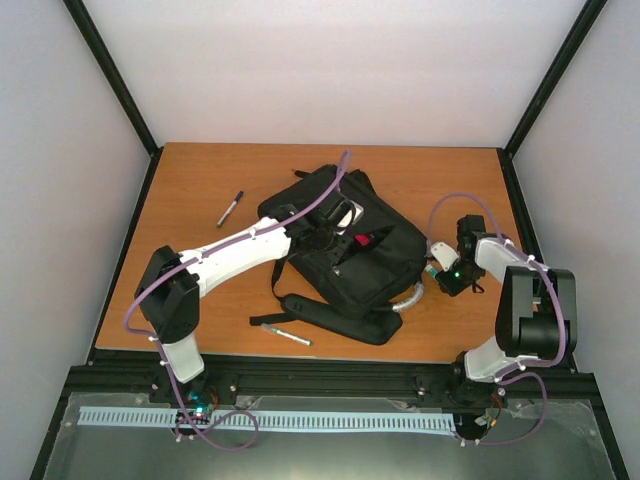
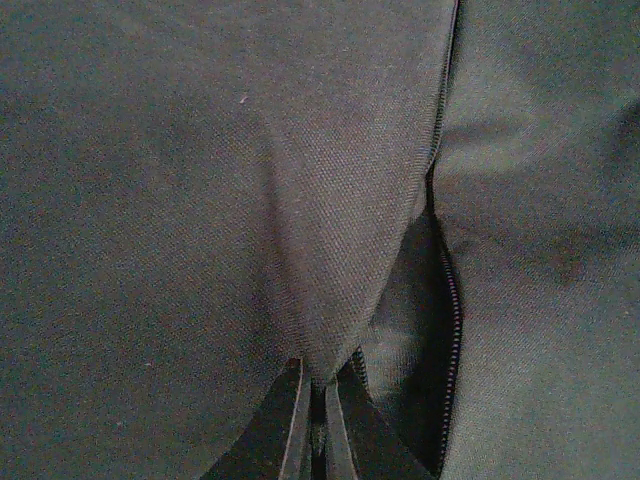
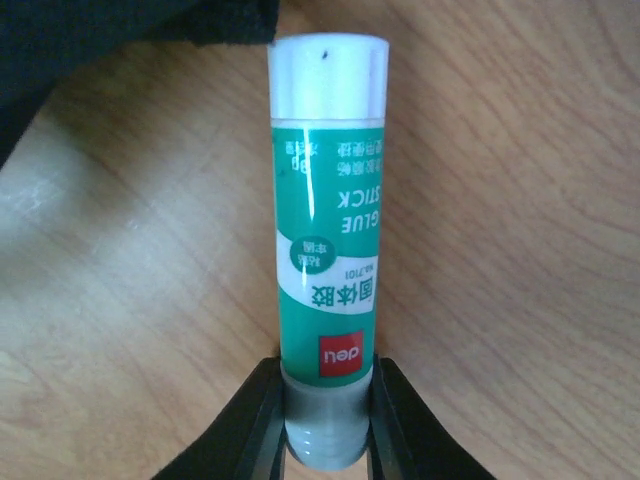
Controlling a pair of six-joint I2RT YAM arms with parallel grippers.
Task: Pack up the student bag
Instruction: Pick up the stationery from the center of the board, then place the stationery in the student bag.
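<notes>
The black student bag (image 1: 355,260) lies in the middle of the table, its grey handle (image 1: 410,297) at the near right. My left gripper (image 1: 322,236) rests on top of it and is shut on a fold of the bag's fabric (image 2: 330,300) beside an open zip (image 2: 452,330). My right gripper (image 1: 443,268) is to the right of the bag, shut on a green and white glue stick (image 3: 325,240) held above the table; the stick's white cap (image 1: 441,252) points toward the bag's edge (image 3: 120,40).
A black marker (image 1: 230,208) lies on the table left of the bag. A silver pen (image 1: 286,334) lies near the front edge by a shoulder strap (image 1: 320,312). A red object (image 1: 348,213) shows at the bag's top opening.
</notes>
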